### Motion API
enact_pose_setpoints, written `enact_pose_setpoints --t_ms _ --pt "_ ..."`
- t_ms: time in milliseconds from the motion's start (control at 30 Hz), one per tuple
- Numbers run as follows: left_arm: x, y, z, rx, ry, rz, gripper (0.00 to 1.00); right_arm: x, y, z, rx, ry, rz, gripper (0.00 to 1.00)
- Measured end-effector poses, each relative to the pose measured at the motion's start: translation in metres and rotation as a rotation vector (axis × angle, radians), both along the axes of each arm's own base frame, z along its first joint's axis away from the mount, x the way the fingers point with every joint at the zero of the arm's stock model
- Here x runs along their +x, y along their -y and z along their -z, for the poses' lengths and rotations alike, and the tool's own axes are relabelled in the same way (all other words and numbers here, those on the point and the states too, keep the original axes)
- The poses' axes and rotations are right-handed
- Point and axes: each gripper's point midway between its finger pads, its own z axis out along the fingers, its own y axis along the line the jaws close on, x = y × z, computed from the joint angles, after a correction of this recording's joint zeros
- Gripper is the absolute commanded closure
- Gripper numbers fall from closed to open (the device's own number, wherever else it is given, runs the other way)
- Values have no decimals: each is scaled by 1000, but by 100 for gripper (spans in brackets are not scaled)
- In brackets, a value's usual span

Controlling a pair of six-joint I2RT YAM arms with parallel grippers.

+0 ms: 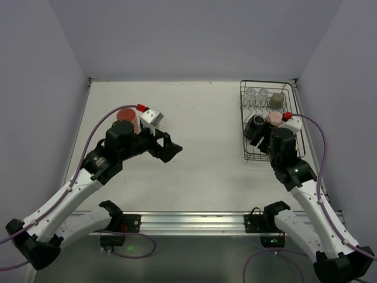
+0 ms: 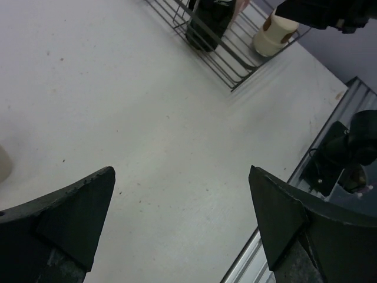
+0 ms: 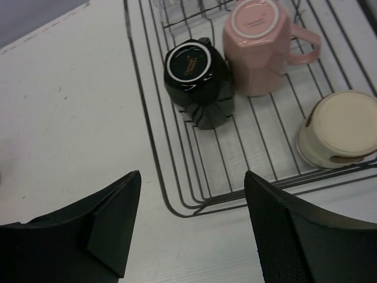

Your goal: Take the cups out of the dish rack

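Observation:
The black wire dish rack (image 1: 245, 132) stands at the table's right. In it are two clear glasses (image 1: 257, 93), a grey-olive cup (image 1: 277, 101), a dark mug (image 3: 197, 76), a pink handled mug (image 3: 259, 47) and a tan cup (image 3: 339, 130), all upside down. A salmon-pink tumbler (image 1: 128, 117) stands on the table at the left, behind my left arm. My right gripper (image 3: 193, 177) is open and empty above the rack's near left corner (image 3: 171, 203). My left gripper (image 2: 181, 171) is open and empty over bare table, near the middle (image 1: 171, 147). No metal cup shows.
The left wrist view shows the rack's corner (image 2: 235, 71), the dark mug (image 2: 206, 23) and the tan cup (image 2: 274, 32) far ahead. A pale rounded edge (image 2: 3, 162) shows at its left border. The aluminium rail (image 1: 188, 223) runs along the near edge. Walls close in left and right.

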Motion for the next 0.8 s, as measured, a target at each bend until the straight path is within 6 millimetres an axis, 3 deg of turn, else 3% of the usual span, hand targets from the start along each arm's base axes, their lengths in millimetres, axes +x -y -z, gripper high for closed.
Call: enact_pose_setpoints --t_ms 200,367,533,800 --pt "-44 -12 -5 -114 81 89 0 -7 54 -2 -86 -60 218 29" --pt "-60 -15 19 -99 60 122 0 -5 106 11 -133 -160 402 26" --pt "-82 -12 11 -106 115 176 0 -8 125 42 -179 -307 443 25" --pt "-96 -13 -1 -132 161 195 0 -12 143 64 -195 -413 484 17"
